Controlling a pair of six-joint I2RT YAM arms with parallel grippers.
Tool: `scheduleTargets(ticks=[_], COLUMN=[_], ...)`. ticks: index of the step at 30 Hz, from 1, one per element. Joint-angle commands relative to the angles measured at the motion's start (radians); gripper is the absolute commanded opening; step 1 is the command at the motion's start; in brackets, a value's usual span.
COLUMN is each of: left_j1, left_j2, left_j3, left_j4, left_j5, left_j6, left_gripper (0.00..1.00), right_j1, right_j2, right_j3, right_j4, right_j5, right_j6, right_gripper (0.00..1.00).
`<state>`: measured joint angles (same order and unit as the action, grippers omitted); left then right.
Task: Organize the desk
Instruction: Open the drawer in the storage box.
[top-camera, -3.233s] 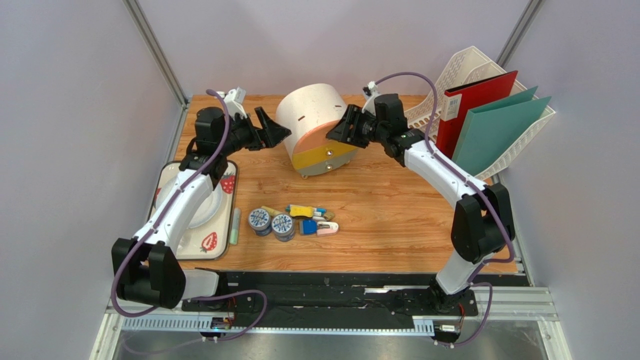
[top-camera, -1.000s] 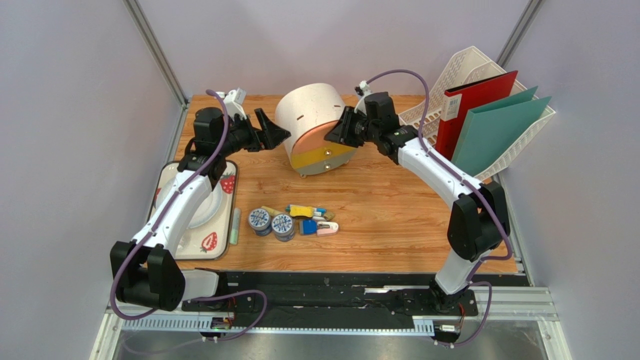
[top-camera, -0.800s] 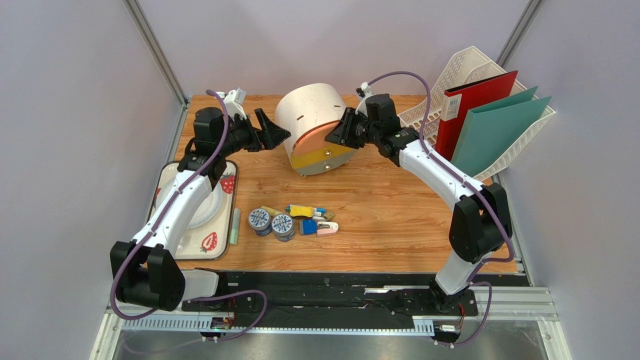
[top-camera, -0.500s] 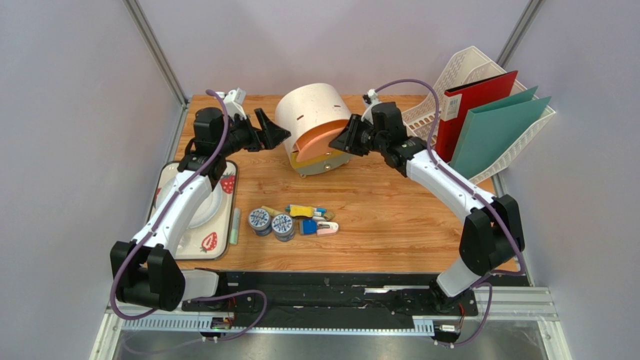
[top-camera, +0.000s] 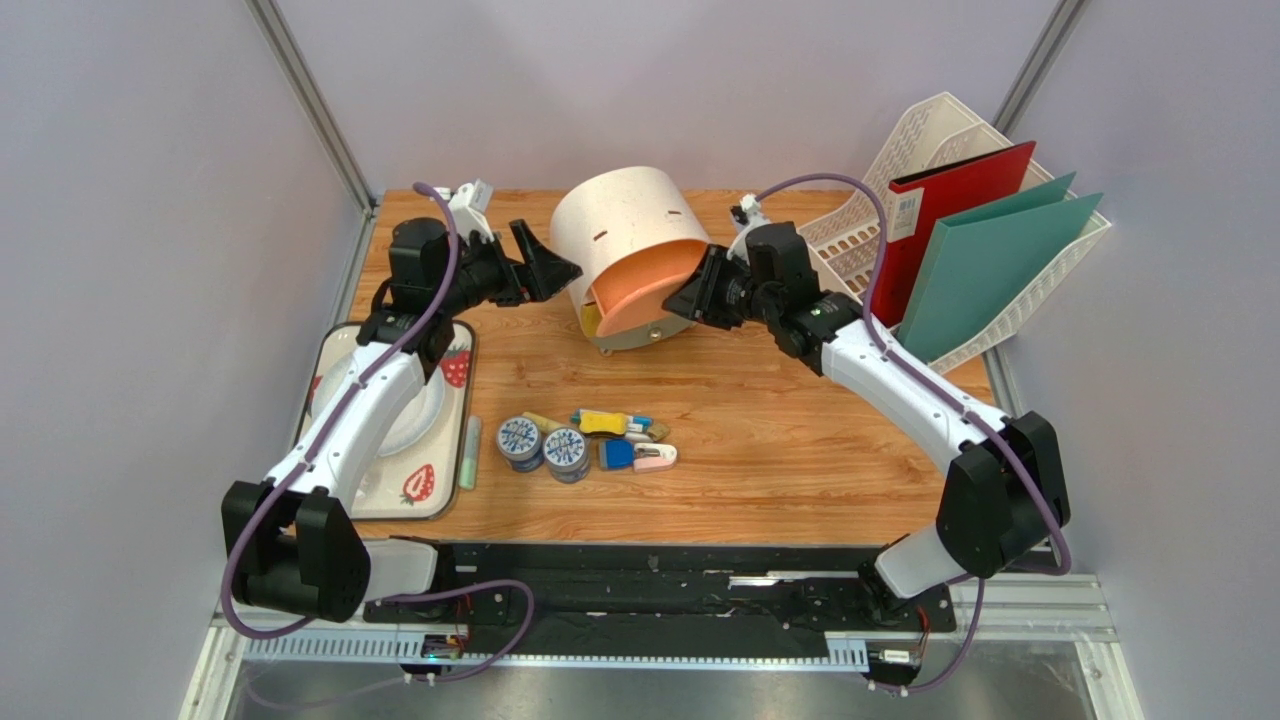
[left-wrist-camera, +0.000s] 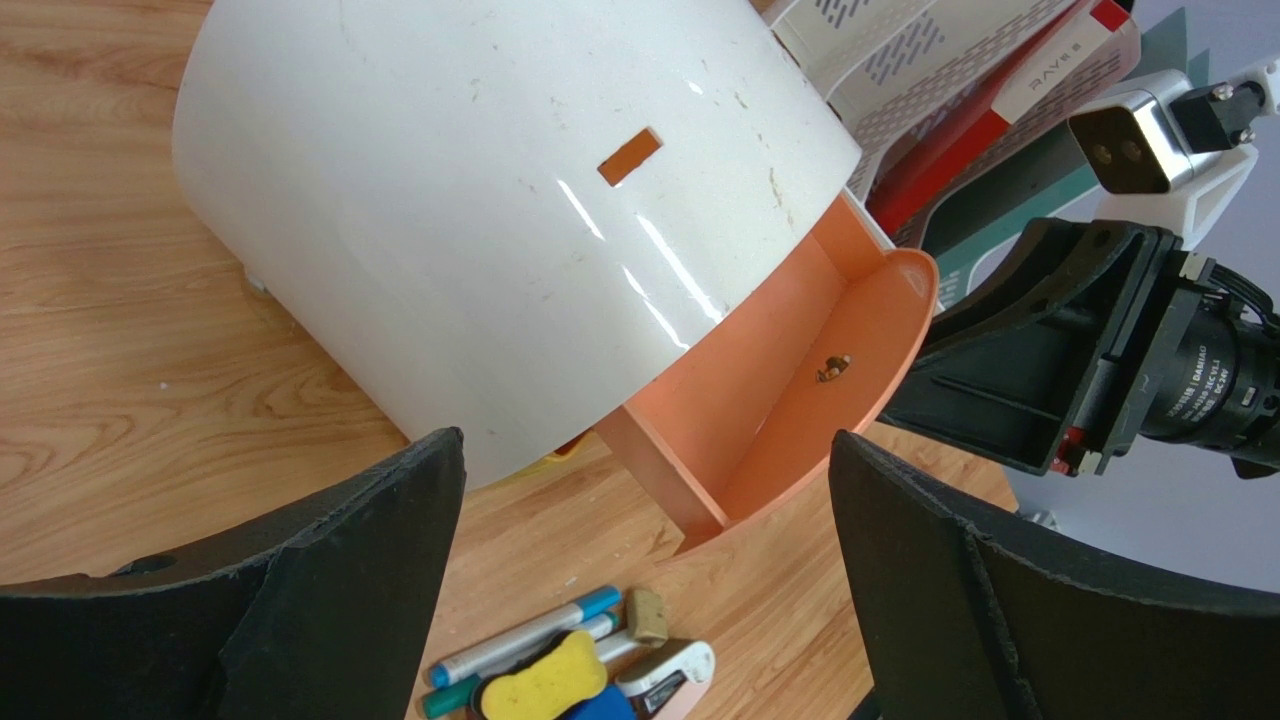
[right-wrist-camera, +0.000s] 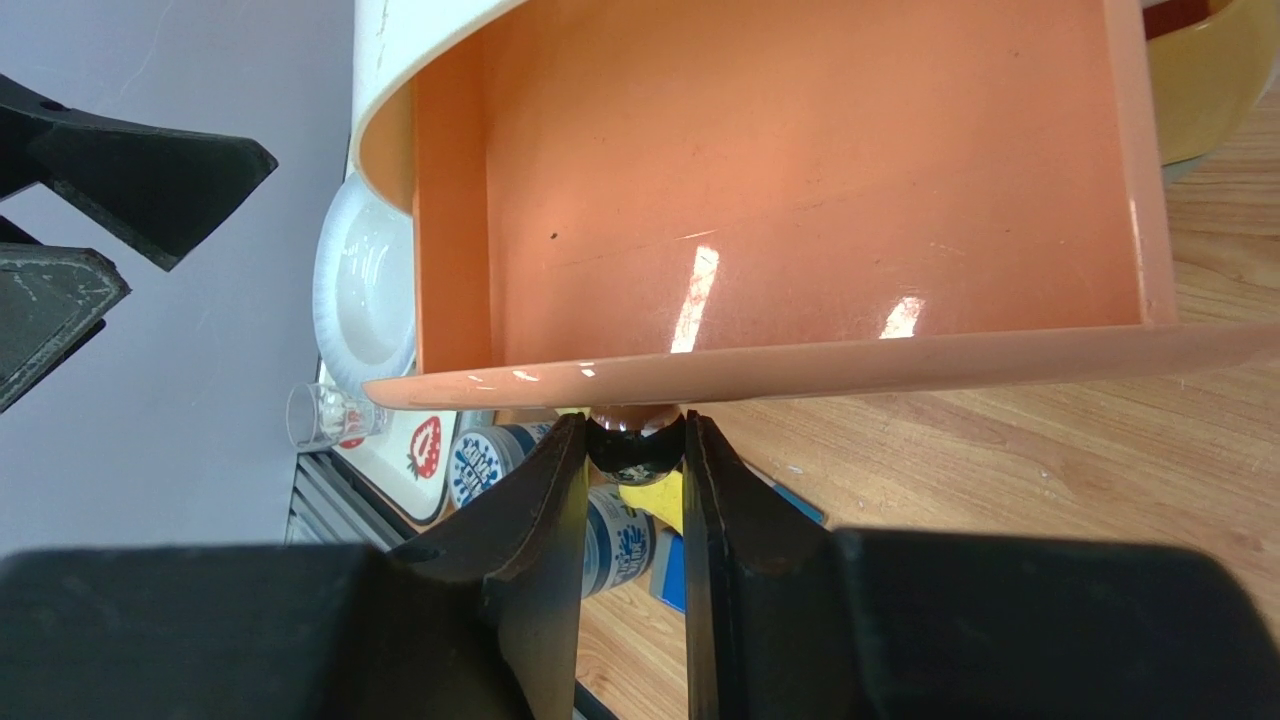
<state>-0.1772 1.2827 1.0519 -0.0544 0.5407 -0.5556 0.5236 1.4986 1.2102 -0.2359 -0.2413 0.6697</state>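
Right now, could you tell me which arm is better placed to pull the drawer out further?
Right: its end effector grips the drawer knob; the left end effector hangs open, clear of it.

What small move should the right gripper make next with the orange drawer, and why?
Probably open and let go of the knob: the right gripper is shut on it, and the orange drawer is already partly out of the white organizer.

Layout on the desk
Mid back edge: drawer unit; back right corner: file rack; left edge: tray; toward front edge: stationery.
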Motion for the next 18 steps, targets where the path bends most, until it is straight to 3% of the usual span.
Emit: scheduleTargets(ticks=[1, 4, 9, 18], left_j1=[-0.005, -0.005, -0.004, -0.004], left_j2=[-0.037, -0.037, -0.042, -0.075], left_j3=[-0.003, -0.004, -0.009, -0.006], left_j4=[0.044, 0.042, 0.038, -0.047], left_j5=[0.011, 0.011, 0.007, -0.057], left_j6=[-0.009, -0.009, -0.001, 0.057], left_gripper=[0.99, 0.99, 0.99, 0.99], right_j1=[0.01, 0.013, 0.015, 0.015], right_j2=[-0.035, -0.044, -0.035, -0.041], right_j3=[0.002, -0.001, 0.005, 0.003], right_j4=[-0.031, -0.034, -0.043, -0.051], right_j5=[0.06, 0.065, 0.062, 0.057], right_j6=[-0.012, -0.018, -0.025, -0.035], right_gripper=[0.18, 0.16, 0.25, 0.61])
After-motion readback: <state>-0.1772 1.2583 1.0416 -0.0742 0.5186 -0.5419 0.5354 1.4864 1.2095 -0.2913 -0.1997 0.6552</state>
